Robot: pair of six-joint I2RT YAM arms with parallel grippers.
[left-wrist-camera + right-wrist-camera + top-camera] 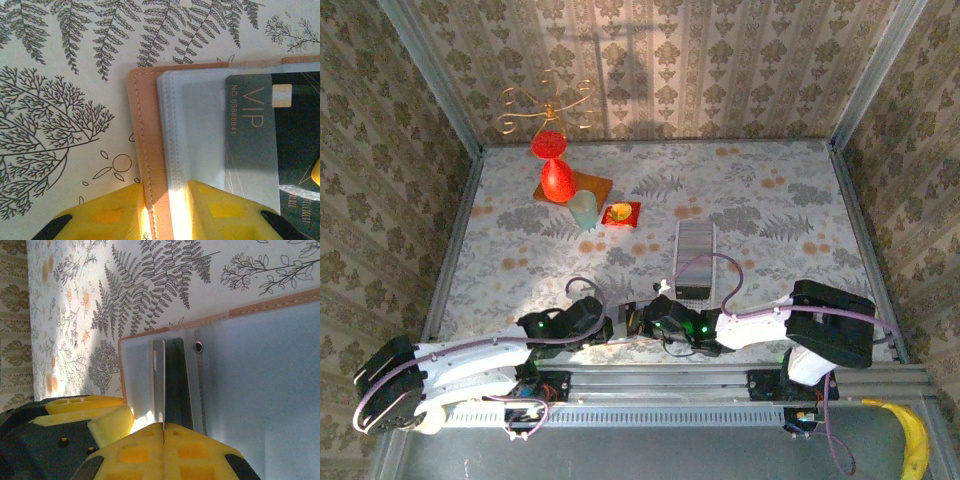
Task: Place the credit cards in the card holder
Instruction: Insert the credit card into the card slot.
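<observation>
Yellow pads of our left pincer (165, 212) clamp the tan card holder (145, 150) at its stitched edge, pinning it open on the table (60, 150), we judge. Our right pincer (163, 440) is shut on a credit card (175, 385) already partly slid into one of the holder's pale sleeves. Beyond lies a ribbed clear tray (695, 262).

A staged test booth: wallpapered walls (650, 60) enclosing a fern-patterned table (760, 200).
</observation>
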